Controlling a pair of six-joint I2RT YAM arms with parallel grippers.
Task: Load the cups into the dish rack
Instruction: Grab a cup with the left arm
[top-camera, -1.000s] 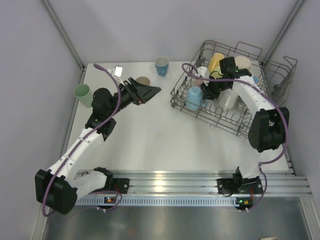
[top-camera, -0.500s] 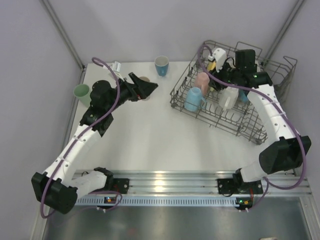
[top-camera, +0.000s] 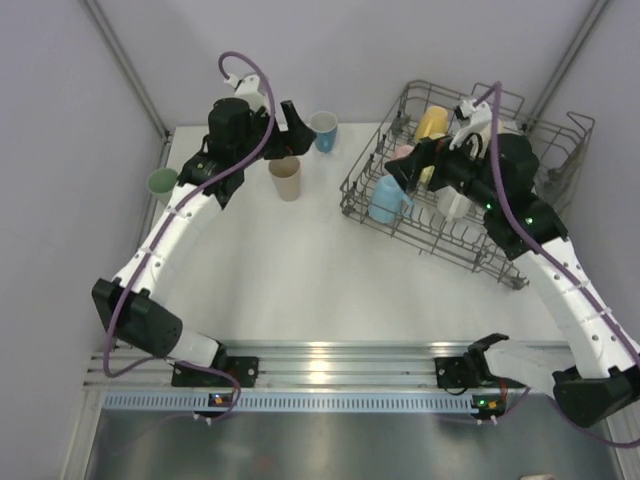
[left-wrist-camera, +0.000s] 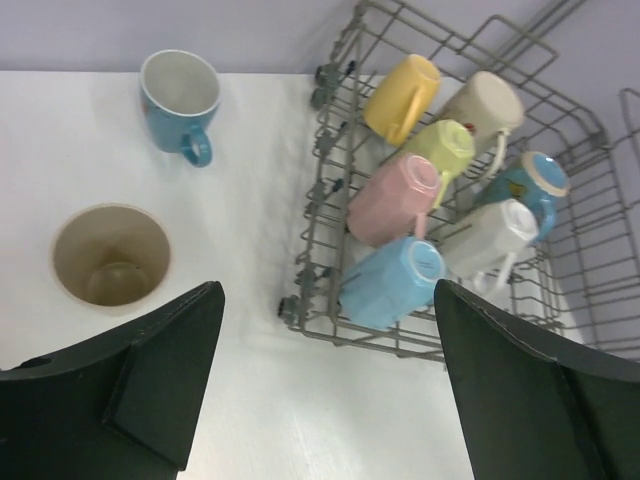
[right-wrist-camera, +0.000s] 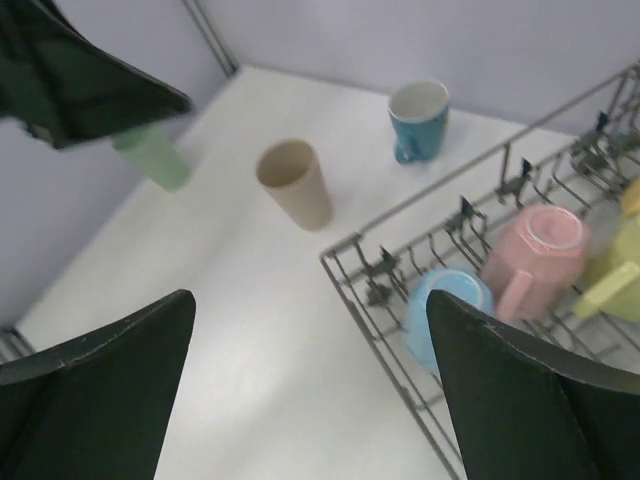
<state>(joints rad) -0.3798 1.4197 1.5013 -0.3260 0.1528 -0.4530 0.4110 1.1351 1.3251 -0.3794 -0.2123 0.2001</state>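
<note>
Cups (left-wrist-camera: 395, 285): 7 now lie in the dish rack (left-wrist-camera: 308, 225) on the right of the counter (top-camera: 330, 270). My right gripper (right-wrist-camera: 310, 300) has just let one go there and lifted back; its fingers are spread wide and empty over the rack's left edge. My left gripper (left-wrist-camera: 328, 300), also wide apart and holding nothing, has swung toward the far left, above the beige tumbler (left-wrist-camera: 110, 258). 3 stay outside: that tumbler, the blue mug (left-wrist-camera: 178, 85) beyond it, and the mint tumbler (top-camera: 163, 185) at the left edge. I judge the beige one is next.
</note>
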